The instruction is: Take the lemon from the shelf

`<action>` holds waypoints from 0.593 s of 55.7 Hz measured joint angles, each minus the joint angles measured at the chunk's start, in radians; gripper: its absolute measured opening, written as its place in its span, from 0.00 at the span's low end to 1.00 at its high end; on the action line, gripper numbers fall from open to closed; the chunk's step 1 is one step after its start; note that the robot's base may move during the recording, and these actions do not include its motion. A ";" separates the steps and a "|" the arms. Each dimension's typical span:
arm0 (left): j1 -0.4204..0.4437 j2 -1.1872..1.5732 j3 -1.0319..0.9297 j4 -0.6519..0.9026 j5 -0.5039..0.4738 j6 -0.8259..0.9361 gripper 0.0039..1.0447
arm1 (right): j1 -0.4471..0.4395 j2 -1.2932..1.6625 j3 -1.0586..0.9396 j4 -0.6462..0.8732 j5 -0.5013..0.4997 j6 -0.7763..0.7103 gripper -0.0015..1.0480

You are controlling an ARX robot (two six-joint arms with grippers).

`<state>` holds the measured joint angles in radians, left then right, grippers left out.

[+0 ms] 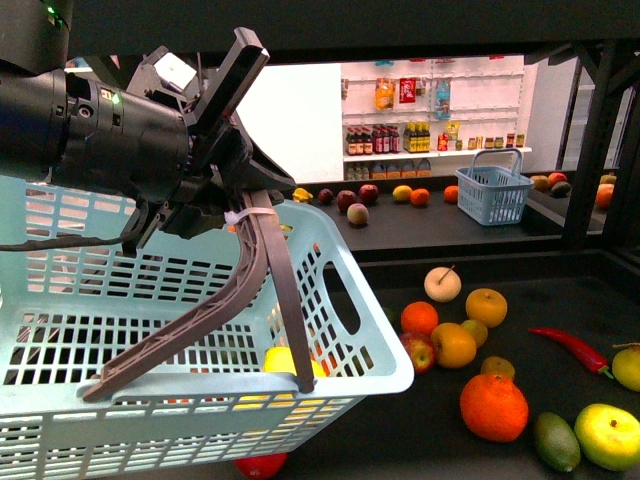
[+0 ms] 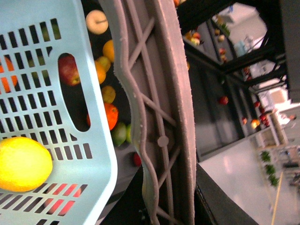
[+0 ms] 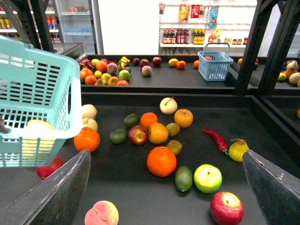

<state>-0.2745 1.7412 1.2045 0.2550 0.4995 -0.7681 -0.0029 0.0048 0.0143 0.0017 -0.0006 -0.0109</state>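
Lemon (image 1: pixel 283 360) lay inside the pale-blue basket (image 1: pixel 380 350), below the left gripper (image 1: pixel 235 205) clamped on the basket's grey handle (image 1: pixel 255 270); right gripper (image 3: pixel 164 187) stood wide above the shelf (image 3: pixel 262 136).

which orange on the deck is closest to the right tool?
The big orange mid-deck, beside the green avocado. The one by the basket and the one behind lie farther.
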 joint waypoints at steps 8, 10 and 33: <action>0.032 0.000 0.003 0.083 -0.055 -0.101 0.12 | 0.000 0.000 0.000 0.000 0.000 0.000 0.93; 0.047 0.005 0.003 0.109 -0.068 -0.134 0.12 | 0.000 0.000 0.000 0.000 0.000 0.000 0.93; 0.300 0.035 0.001 0.409 -0.304 -0.447 0.11 | 0.000 0.000 0.000 0.000 0.000 0.000 0.93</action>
<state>0.0257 1.7760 1.2053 0.6640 0.1959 -1.2156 -0.0029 0.0048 0.0143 0.0017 -0.0002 -0.0109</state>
